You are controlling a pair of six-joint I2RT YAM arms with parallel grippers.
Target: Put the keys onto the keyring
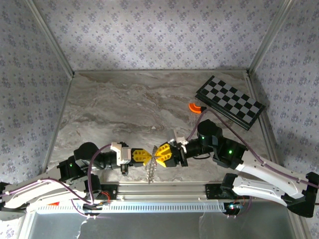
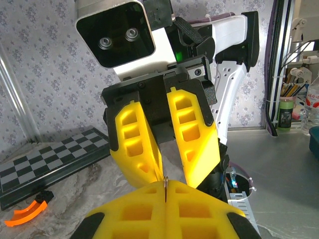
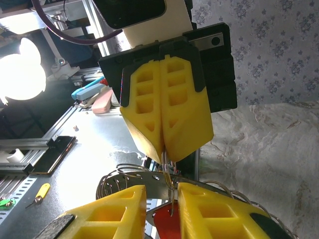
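My two grippers meet tip to tip over the table's near edge. The left gripper (image 1: 150,156) (image 2: 165,191) is shut on a thin wire loop of the keyring (image 3: 147,180), a metal band fringed with wire loops. The keyring (image 1: 152,172) hangs below the fingers. The right gripper (image 1: 158,154) (image 3: 162,193) faces it with its jaws part open, not gripping the red head of the key (image 3: 172,226), which shows beyond the gap between them. The wire loop runs down across that red head. The key's shaft is hidden.
A black-and-white chequered board (image 1: 229,102) (image 2: 45,159) lies at the back right, with an orange curved piece (image 1: 195,107) (image 2: 25,214) at its near corner. A metal rail (image 1: 164,189) runs along the near edge just below the grippers. Walls close in the table.
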